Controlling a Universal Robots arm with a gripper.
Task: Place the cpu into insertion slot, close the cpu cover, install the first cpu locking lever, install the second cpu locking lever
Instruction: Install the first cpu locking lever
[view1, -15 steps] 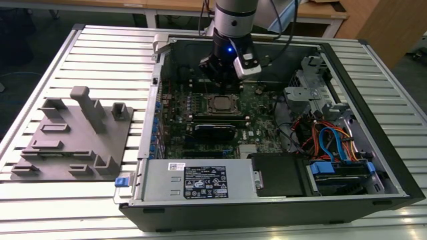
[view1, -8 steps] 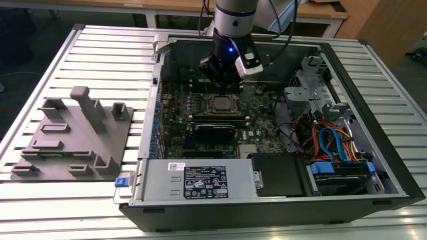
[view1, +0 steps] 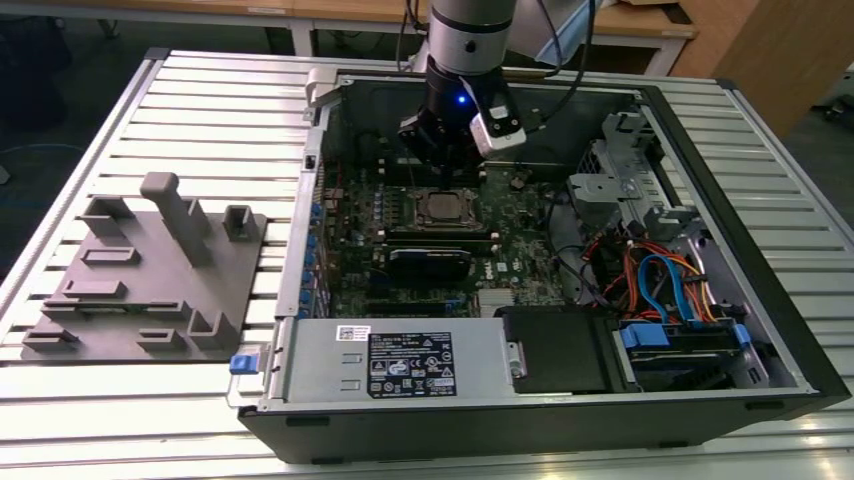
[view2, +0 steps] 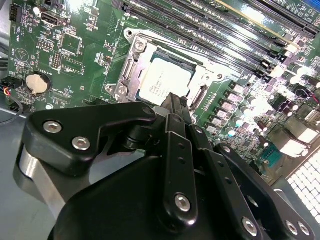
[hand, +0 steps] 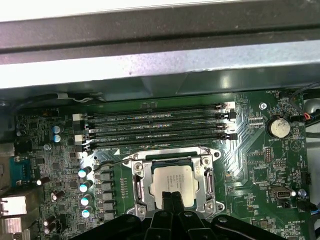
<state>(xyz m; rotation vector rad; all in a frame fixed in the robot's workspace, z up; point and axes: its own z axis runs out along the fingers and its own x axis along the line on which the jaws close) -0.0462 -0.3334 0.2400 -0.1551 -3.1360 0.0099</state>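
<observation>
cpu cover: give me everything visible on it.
The cpu cover is a thin silvery metal frame with a square window. It lies flat on the socket on the green board, and the cpu shows through the window. Screws sit at its corners. The shut claw hangs over one edge; contact cannot be told, nor whether levers lock it.

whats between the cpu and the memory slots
The silvery rim of the cpu cover and a strip of green board lie between the cpu and memory slots, in the first wrist view.
</observation>
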